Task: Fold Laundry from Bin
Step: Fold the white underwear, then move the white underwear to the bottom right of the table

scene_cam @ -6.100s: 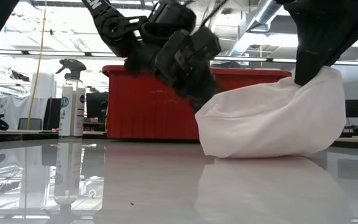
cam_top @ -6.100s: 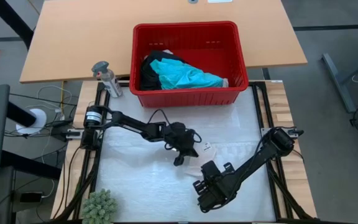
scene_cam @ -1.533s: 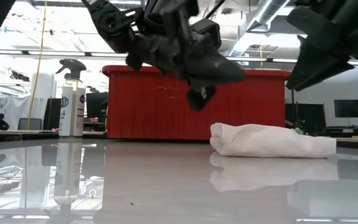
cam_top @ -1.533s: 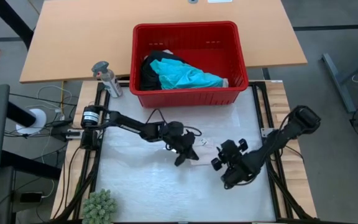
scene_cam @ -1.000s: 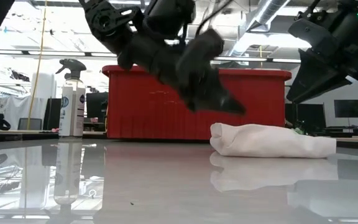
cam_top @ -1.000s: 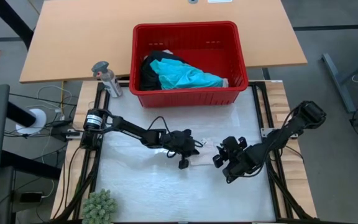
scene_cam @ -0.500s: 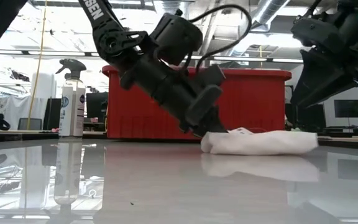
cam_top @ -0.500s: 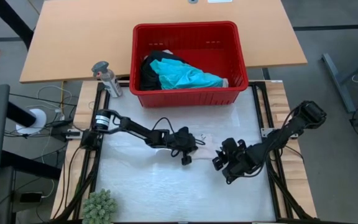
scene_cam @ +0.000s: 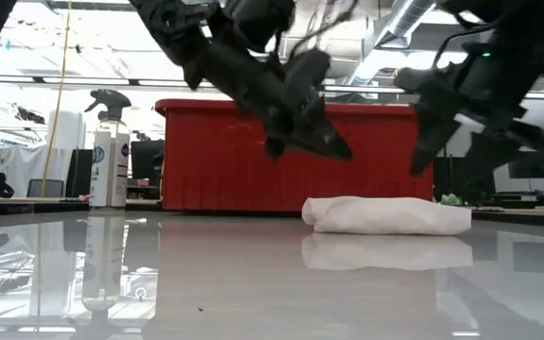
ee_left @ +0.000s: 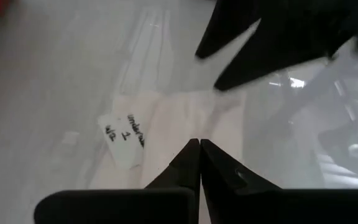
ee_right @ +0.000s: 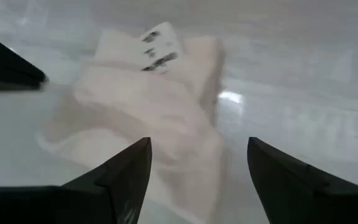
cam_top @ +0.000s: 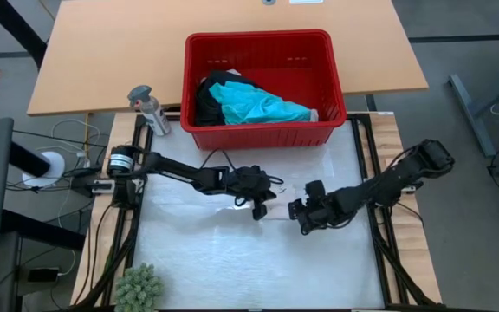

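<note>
The left arm reaches from its base at the 9 o'clock edge of the glossy white counter (cam_top: pixel 197 260) in a low, nearly flat line toward the middle, and its left end effector (cam_top: pixel 259 209) hangs just above the surface with its two dark fingers (ee_left: pixel 199 163) pressed together, holding nothing. The right arm comes in from the 3 o'clock edge, its forearm stretched long and low toward the centre, so that the right end effector (cam_top: pixel 297 216) faces the left one; its fingers (ee_right: pixel 126 174) stand wide apart and empty. Between the two, on the counter's middle, lies the small pale pink-white folded piece of cloth (scene_cam: pixel 385 215), flat and low, with a white paper tag bearing dark handwriting (ee_left: pixel 124 137) on it; the low view shows both end effectors above it, not touching. At the counter's 12 o'clock edge stands the red rectangular plastic bin (cam_top: pixel 265 52), and inside it, toward its 6 o'clock wall, lie a crumpled turquoise shirt (cam_top: pixel 262 107) and black clothing (cam_top: pixel 206 100). A clear spray bottle with a grey trigger head (cam_top: pixel 148 108) stands at 10 o'clock, just beside the bin, and a small green spiky plant (cam_top: pixel 139 288) sits at 7 o'clock.
</note>
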`<state>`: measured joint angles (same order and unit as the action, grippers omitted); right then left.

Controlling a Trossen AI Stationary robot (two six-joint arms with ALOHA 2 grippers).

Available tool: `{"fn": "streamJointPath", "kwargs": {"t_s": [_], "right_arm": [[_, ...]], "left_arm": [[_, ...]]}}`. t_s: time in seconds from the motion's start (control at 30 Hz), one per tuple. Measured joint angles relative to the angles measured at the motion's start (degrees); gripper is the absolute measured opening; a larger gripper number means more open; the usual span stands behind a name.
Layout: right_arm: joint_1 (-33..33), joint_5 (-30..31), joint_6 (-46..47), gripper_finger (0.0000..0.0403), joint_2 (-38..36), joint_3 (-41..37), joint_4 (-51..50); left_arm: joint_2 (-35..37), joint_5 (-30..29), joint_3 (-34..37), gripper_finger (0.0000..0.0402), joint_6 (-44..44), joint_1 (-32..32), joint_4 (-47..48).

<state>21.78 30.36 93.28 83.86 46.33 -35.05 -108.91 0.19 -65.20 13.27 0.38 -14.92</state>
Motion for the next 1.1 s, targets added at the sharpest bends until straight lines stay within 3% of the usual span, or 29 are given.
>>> {"fn": "streamJointPath", "kwargs": {"t_s": [0.2,0.6,0.7,0.93,1.1], "right_arm": [[-3.00,-1.98,-5.84,0.0287,3.90,0.02,5.81],[-5.09,-7.55,-9.30,0.0275,10.99,0.22,12.02],[-5.06,-8.57,-8.05,0.0247,10.85,0.14,11.76],[-3.02,-13.25,-6.73,0.0140,10.31,0.14,9.27],[2.81,-17.01,-1.03,0.0109,9.79,0.15,7.48]], "left_arm": [[4.44,0.05,0.04,0.0000,-0.17,0.00,5.65],[12.67,-0.66,0.04,0.0000,-1.00,0.00,8.39],[13.73,-0.68,0.04,0.0000,-1.17,0.00,9.93],[15.84,-0.61,0.04,0.0000,-2.19,-0.02,14.22],[17.90,-0.57,0.02,0.0000,-3.44,-0.02,18.71]]}}
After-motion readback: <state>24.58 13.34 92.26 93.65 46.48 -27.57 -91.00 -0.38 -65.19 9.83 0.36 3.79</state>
